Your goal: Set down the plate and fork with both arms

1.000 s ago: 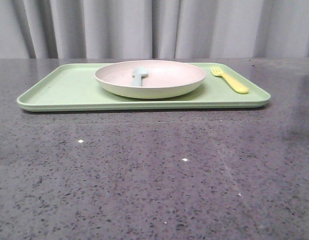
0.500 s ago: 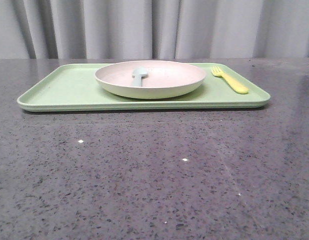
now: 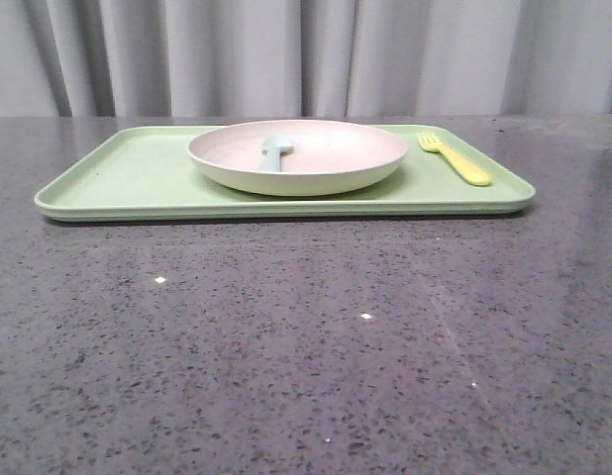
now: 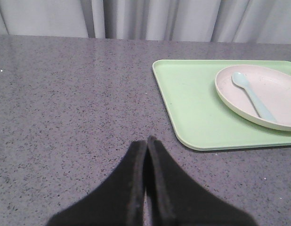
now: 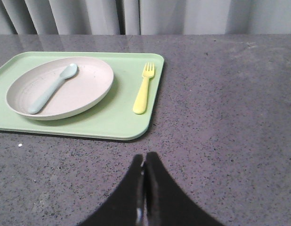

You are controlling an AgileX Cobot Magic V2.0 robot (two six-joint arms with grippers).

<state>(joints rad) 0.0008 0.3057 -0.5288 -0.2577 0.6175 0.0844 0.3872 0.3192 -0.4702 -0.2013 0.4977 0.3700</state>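
- The plate sits on the light-green tray, about midway along the tray, which lies on the speckled grey desk toward its far side.
- A pale blue-grey spoon lies inside the plate.
- The fork lies flat on the tray just beside the plate, on the robot's right, near the tray's right end and not touching the plate.
- The left claw has its two dark fingers pressed together at the tips and holds nothing; it is over bare desk, off the tray's left end, well apart from the plate.
- The right claw is likewise closed tip to tip and empty; it is over bare desk nearer the robot than the tray's right corner, with the fork beyond it and apart from it.
- Neither claw appears in the front view.
- Grey curtains hang behind the desk.
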